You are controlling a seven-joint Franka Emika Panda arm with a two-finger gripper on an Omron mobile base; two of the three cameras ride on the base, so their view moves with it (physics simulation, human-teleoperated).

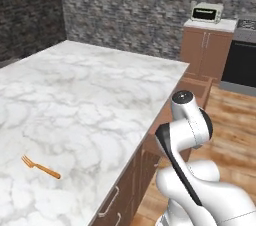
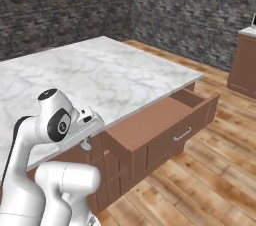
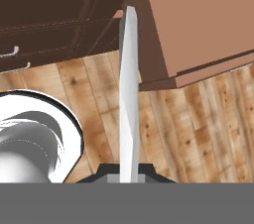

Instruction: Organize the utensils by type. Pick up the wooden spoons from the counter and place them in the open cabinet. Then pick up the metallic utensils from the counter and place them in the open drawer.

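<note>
White toaster oven [image 1: 206, 12] on far cabinet [image 1: 206, 50], beside black oven [image 1: 241, 62].

Domestic kitchen, rendered. Evidence: marble counter [image 1: 90, 95] over wooden cupboard fronts, open drawer [image 2: 165, 125], toaster oven [image 1: 206, 12] on far cabinet, black oven [image 1: 241, 62], stone walls, plank floor.

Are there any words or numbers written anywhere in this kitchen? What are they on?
No text can be read anywhere.
White toaster oven on the far wooden cupboard: a pale strip across the top of its dark door window could be a label, too small and blurred to read.
White marble counter, open reddish-brown wooden drawer, orange-brown fork, pale silvery spoon in the gripper: no markings.
</note>
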